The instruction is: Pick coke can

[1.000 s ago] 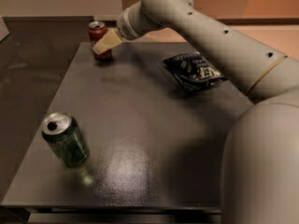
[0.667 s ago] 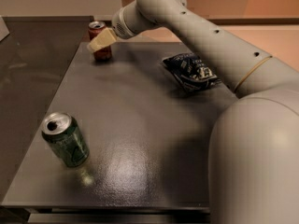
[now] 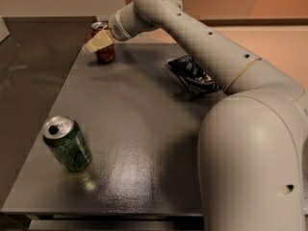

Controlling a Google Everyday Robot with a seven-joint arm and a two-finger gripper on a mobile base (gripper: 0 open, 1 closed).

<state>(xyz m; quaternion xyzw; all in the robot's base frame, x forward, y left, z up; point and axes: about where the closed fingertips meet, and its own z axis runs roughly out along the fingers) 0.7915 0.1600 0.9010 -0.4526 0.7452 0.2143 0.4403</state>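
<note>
The coke can (image 3: 105, 52), red with a silver top, stands upright at the far left corner of the dark table (image 3: 139, 129). My gripper (image 3: 97, 42) reaches to it from the right. Its cream-coloured fingers (image 3: 99, 40) lie across the front of the can's upper half and hide part of it. The can rests on the table.
A green can (image 3: 67, 144) stands upright near the table's front left. A dark blue snack bag (image 3: 191, 74) lies at the back right, under my arm. My arm and body fill the right side. A dark counter (image 3: 33, 61) runs along the left.
My gripper has moved a little left and closer across the front of the coke can. The can, the green can and the bag have not moved.
</note>
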